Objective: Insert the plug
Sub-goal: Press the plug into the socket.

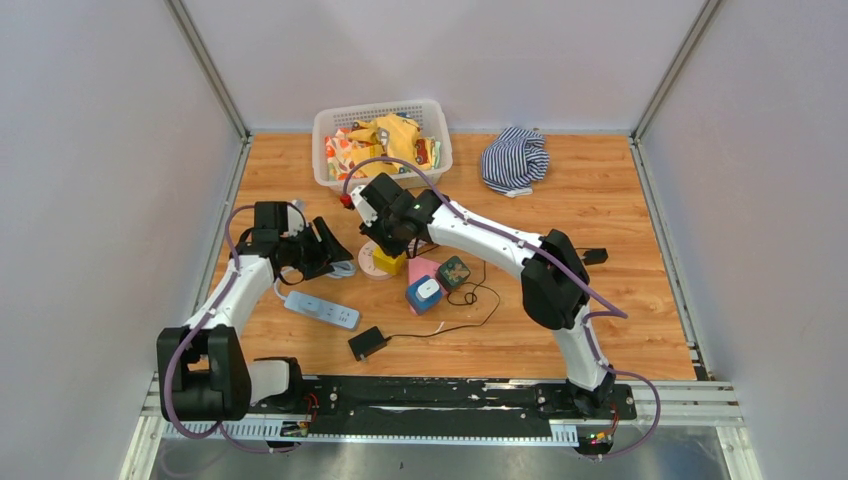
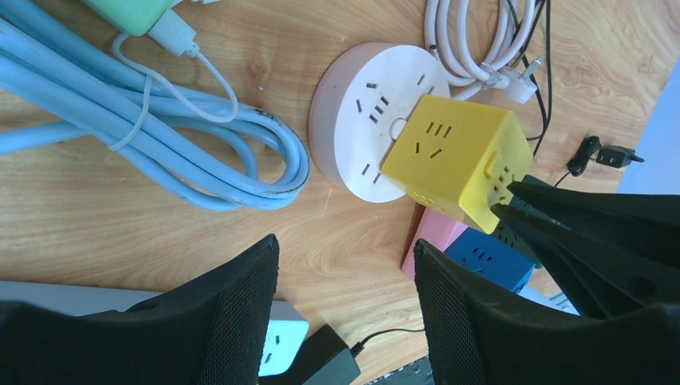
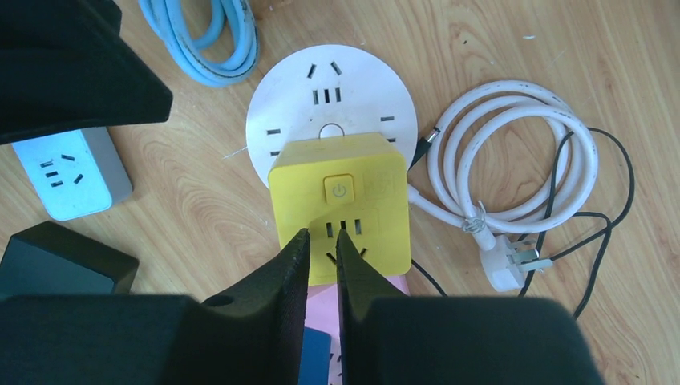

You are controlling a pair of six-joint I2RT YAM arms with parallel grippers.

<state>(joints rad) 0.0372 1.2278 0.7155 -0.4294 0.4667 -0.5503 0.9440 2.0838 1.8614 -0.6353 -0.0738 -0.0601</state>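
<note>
Basket of yellow and patterned items, right fingers pressed together over yellow socket cube, left fingers spread

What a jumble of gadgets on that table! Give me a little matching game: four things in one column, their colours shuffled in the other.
Things:
1. cube socket
2. thick coiled cable
3. cloth at the back
4. power brick nearest the arms

Colours:
A. black
B. yellow
C. blue and white stripes
D. light blue

Pairs: 1-B, 2-D, 3-C, 4-A
</note>
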